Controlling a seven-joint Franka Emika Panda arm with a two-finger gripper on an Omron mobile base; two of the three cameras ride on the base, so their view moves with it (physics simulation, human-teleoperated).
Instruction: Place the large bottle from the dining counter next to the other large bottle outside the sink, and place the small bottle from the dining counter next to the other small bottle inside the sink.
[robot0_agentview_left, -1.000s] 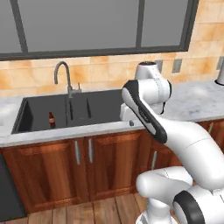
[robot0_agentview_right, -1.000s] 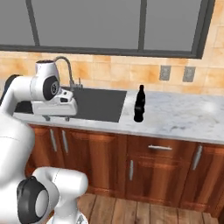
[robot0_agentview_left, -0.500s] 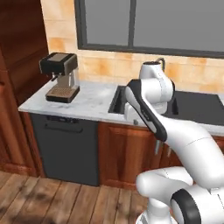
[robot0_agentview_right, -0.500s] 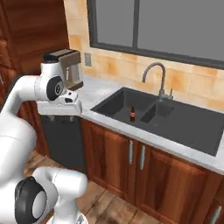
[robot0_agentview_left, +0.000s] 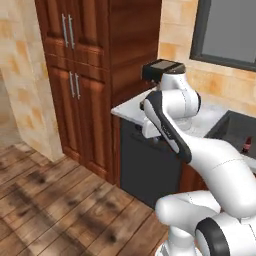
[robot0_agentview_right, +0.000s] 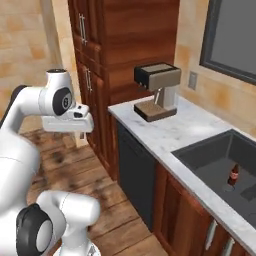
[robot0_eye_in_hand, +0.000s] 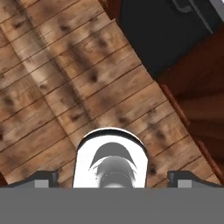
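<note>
Bottles from the dining counter have not been picked up, as far as these pictures let me judge. The gripper (robot0_eye_in_hand: 112, 175) carries nothing: in the hand view its two dark fingertips (robot0_eye_in_hand: 42, 177) stand far apart at the bottom corners, with only the wooden floor (robot0_eye_in_hand: 65, 78) and my own white base showing between them. In the right base view the hand (robot0_agentview_right: 67, 123) hangs level over that floor, well apart from the kitchen counter (robot0_agentview_right: 180, 131).

One task item is in sight: the other small bottle (robot0_agentview_right: 233, 174), brown with a red label, stands upright inside the dark sink (robot0_agentview_right: 210, 157); the left base view catches it (robot0_agentview_left: 246, 145) at the right edge. No second small bottle stands beside it, so that placement looks undone. Whether a large bottle has been set outside the sink I cannot tell, since that stretch of counter lies beyond the frame.

On the marble counter near the tall wooden cabinet (robot0_agentview_right: 125, 55) stands a coffee machine (robot0_agentview_right: 157, 90), and below the counter is a dark dishwasher front (robot0_agentview_left: 145, 165). The base faces the cabinet end of the kitchen, away from the sink.

My reading is that the work is at its very start: both bottles remain to be fetched, carried to the sink and set down, one outside it and one inside.
</note>
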